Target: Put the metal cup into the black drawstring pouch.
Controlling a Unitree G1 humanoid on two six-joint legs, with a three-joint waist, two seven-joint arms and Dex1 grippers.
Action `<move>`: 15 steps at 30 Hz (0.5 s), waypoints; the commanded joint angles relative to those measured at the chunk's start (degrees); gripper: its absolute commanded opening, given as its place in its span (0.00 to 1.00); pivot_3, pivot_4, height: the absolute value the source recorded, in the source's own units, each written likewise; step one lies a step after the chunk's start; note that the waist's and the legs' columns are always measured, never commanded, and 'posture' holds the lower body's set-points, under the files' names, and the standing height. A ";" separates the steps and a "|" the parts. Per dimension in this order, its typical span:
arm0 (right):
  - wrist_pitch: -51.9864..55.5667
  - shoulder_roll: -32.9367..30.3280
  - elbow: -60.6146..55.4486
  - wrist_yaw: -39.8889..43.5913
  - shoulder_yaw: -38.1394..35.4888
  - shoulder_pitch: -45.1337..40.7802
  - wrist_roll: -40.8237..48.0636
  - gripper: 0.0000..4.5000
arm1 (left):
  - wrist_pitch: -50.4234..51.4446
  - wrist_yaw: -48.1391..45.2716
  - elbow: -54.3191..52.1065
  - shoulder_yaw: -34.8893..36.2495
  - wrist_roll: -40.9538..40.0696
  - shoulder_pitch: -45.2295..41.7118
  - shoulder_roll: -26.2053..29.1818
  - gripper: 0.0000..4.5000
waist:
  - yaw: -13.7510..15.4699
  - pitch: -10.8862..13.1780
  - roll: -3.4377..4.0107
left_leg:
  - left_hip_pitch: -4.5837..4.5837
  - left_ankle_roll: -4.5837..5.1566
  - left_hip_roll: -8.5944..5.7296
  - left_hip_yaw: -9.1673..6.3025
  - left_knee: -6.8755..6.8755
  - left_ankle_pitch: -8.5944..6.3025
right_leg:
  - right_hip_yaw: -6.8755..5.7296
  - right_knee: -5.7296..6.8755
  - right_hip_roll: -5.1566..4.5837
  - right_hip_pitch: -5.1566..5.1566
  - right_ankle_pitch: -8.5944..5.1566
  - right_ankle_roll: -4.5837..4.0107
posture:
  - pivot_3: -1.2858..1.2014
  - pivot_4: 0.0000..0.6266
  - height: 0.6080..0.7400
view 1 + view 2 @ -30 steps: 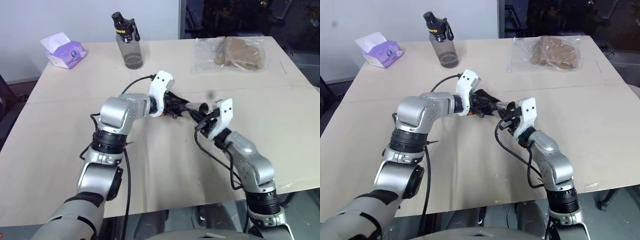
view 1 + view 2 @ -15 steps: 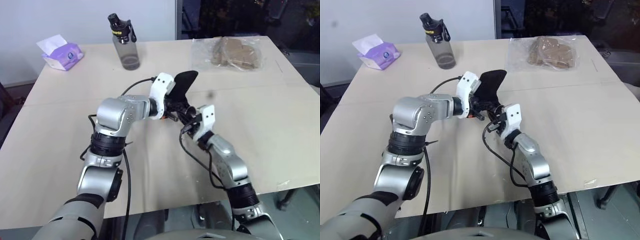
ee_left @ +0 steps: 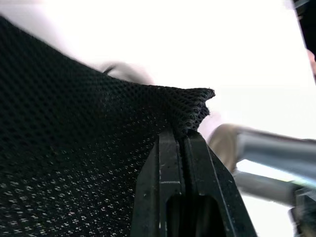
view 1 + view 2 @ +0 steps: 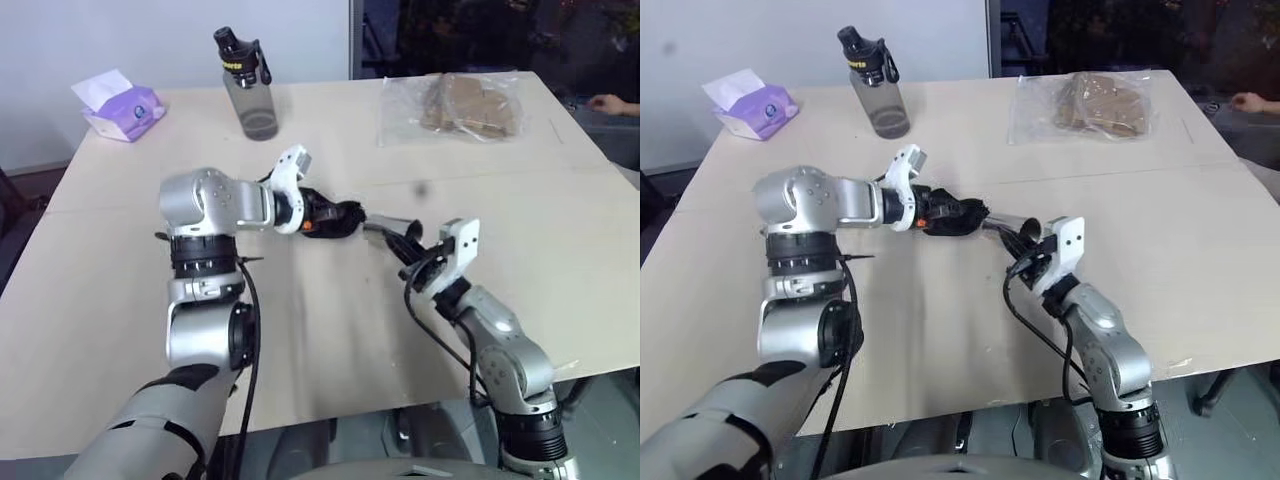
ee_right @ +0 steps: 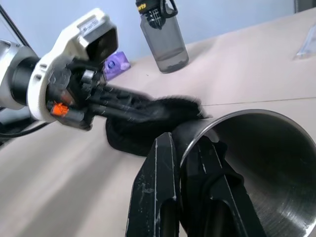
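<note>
- Left gripper (image 3: pixel 178 136): fingers pressed together on the edge of the black pouch (image 4: pixel 335 216). In the left wrist view the mesh fabric is pinched between the two black fingers.
- Pouch position: held above the table (image 4: pixel 120 290), near its middle, bunched at the left gripper's tip.
- Right gripper (image 5: pixel 190 143): fingers clamped on the rim of the metal cup (image 4: pixel 392 226), one finger outside the wall and one inside the mouth.
- Cup position: held off the table, lying roughly on its side, between the two grippers. Its base end points toward the pouch; its open mouth faces the right wrist.
- Cup and pouch: the cup's far end sits just beside the pouch fabric. Whether it touches or enters the fabric cannot be told.
- Water bottle (image 4: pixel 246 82): upright, grey with a black cap, at the far side of the table.
- Tissue pack (image 4: pixel 118 102): purple, at the far left corner of the table, well apart from the bottle.
- Clear plastic bag (image 4: pixel 455 104): lies flat at the far right of the table, with brown contents inside.
- A person's hand (image 4: pixel 607 103): visible past the table's far right edge.
</note>
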 commanded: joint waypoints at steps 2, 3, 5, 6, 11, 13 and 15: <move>-3.65 5.47 5.56 1.20 -1.77 -3.96 4.63 0.00 | 0.01 -0.60 -1.51 -2.35 -1.25 0.12 0.51 0.00 | 0.16 0.00 0.00 | -0.02 -0.01 -0.01 -0.07 -0.01 0.01 | -0.01 0.01 -0.01 -0.02 0.00 0.00 | 0.52 0.24 1.00; -4.27 6.56 7.06 1.55 -2.40 -4.48 5.81 0.00 | -0.22 -0.55 -1.65 -2.61 -1.21 0.38 0.38 0.00 | 0.17 0.00 0.01 | -0.02 -0.02 -0.01 -0.09 -0.01 0.01 | -0.01 -0.01 -0.02 -0.02 0.00 0.00 | 0.52 0.24 1.00; -5.47 7.52 10.52 2.31 -2.79 -5.26 7.27 0.00 | -0.86 -0.09 -1.47 -2.23 -1.00 0.72 -0.24 0.00 | 0.42 0.00 0.01 | -0.05 -0.02 -0.05 -0.13 -0.01 0.01 | 0.00 -0.04 -0.05 -0.02 0.00 0.00 | 0.52 0.24 1.00; -6.33 7.32 12.49 2.96 -2.19 -5.31 6.91 0.00 | -1.23 0.38 -1.18 -1.66 -0.79 0.79 -0.78 0.00 | 0.42 0.00 0.01 | -0.10 -0.03 -0.05 -0.15 -0.01 0.01 | -0.03 -0.07 -0.06 -0.04 0.00 0.00 | 0.52 0.24 1.00; -10.40 6.03 19.62 5.73 1.15 -4.12 3.60 0.00 | -4.31 2.43 -0.90 -0.83 0.08 2.09 -3.05 0.00 | 0.26 0.00 0.01 | -0.09 -0.03 -0.05 -0.13 -0.07 0.00 | 0.00 -0.10 -0.06 -0.07 0.00 0.00 | 0.52 0.24 1.00; -11.92 7.00 20.36 6.04 0.43 -4.13 4.82 0.00 | -5.13 3.48 -0.87 -0.25 0.25 2.94 -3.99 0.00 | 0.09 0.00 0.01 | -0.06 -0.04 -0.03 -0.13 -0.09 0.01 | 0.03 -0.07 -0.05 -0.09 0.00 0.00 | 0.52 0.24 1.00; -12.07 7.85 19.33 5.96 -1.15 -4.45 7.84 0.00 | -5.43 3.76 -1.68 -0.75 0.06 3.99 -4.13 0.00 | 0.12 0.00 0.01 | -0.06 -0.05 -0.03 -0.13 -0.09 0.01 | 0.09 0.00 -0.04 -0.15 0.00 0.00 | 0.52 0.24 1.00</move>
